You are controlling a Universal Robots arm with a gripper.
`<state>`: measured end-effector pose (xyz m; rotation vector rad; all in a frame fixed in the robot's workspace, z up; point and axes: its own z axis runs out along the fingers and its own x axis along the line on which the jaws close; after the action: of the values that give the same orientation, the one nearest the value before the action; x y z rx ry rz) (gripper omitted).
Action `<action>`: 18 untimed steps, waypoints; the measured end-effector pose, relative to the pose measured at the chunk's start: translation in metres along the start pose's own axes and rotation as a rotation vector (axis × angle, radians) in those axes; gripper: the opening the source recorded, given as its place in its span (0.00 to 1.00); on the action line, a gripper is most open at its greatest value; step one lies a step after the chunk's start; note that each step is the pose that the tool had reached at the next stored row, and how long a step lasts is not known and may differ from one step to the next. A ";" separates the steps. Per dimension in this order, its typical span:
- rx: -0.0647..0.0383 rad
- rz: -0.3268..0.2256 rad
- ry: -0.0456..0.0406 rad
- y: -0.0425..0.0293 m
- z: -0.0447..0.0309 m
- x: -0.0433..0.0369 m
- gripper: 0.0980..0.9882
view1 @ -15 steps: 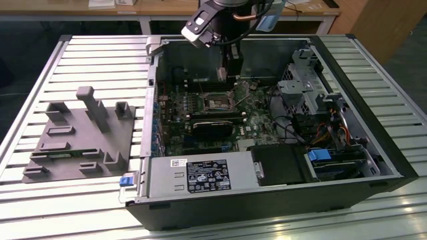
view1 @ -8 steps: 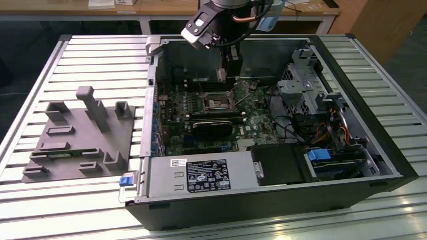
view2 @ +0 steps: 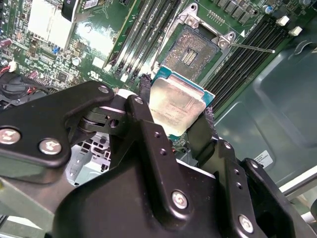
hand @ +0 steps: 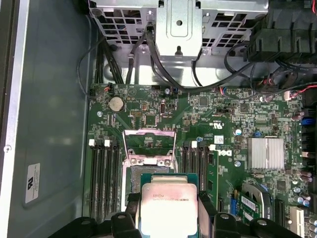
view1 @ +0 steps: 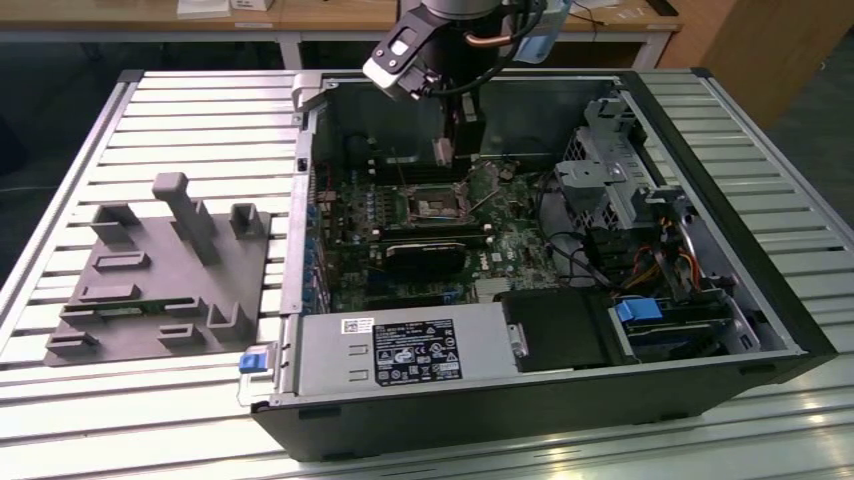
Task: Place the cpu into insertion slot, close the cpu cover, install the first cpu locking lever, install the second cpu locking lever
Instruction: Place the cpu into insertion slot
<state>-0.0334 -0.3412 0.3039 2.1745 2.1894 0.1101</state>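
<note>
My gripper (view2: 176, 113) is shut on the cpu (view2: 174, 101), a pale silvery square chip clamped by its edges between two black fingers (view2: 144, 99). In the first wrist view the cpu (hand: 168, 203) hangs above the insertion slot (hand: 130, 178) and hides most of it. The second wrist view shows the insertion slot (view2: 192, 49) open, its dark centre bare, a short way from the chip. The cpu cover (hand: 148, 132) stands swung up beyond the slot. A thin locking lever (view2: 250, 48) sticks out beside the slot. In the exterior view the gripper (view1: 446, 152) hovers inside the case above the slot (view1: 438, 205).
The black computer case (view1: 747, 250) lies open on a slatted table. Long black memory slots (hand: 104, 178) flank the socket. A silver heatsink (hand: 266, 152), cables (hand: 163, 74) and a drive cage (view1: 601, 180) crowd the board. A grey fixture plate (view1: 154, 270) lies at the exterior view's left.
</note>
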 end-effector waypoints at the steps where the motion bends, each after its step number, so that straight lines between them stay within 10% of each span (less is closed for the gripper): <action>1: 0.000 0.000 0.0000 -0.0002 0.0019 0.0000 0.50; 18: 0.000 0.000 0.0000 -0.0007 0.0084 -0.0001 0.50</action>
<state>-0.0334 -0.3412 0.2955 2.1745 2.1895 0.1101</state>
